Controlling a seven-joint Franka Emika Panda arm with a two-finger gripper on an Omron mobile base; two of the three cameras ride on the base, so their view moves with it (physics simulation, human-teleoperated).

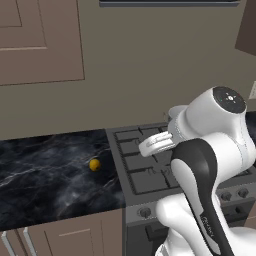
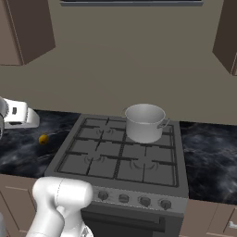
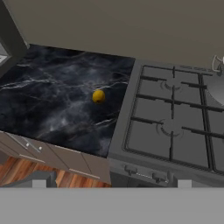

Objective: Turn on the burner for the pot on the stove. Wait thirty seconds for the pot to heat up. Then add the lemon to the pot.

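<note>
Lemon point(image 3: 99, 96) sits alone on the dark marble bench point(image 3: 48, 105), just beside the left edge of the stove point(image 3: 175, 127) and well below and ahead of the jaws, near centre of the hand view. Round, so no long axis matters. Pot point(image 2: 145, 122) stands on the rear right burner, far across the grate. Jaw spread cannot be told. Judged next: descend toward the lemon.

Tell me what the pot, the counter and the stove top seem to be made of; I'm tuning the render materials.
The pot looks like brushed steel: silver-grey with a soft sheen. The counter looks like polished black marble, going by its white veining, though it could be laminate. The stove top looks like matte dark grey metal with cast-iron-like grates; no shine shows.
</note>
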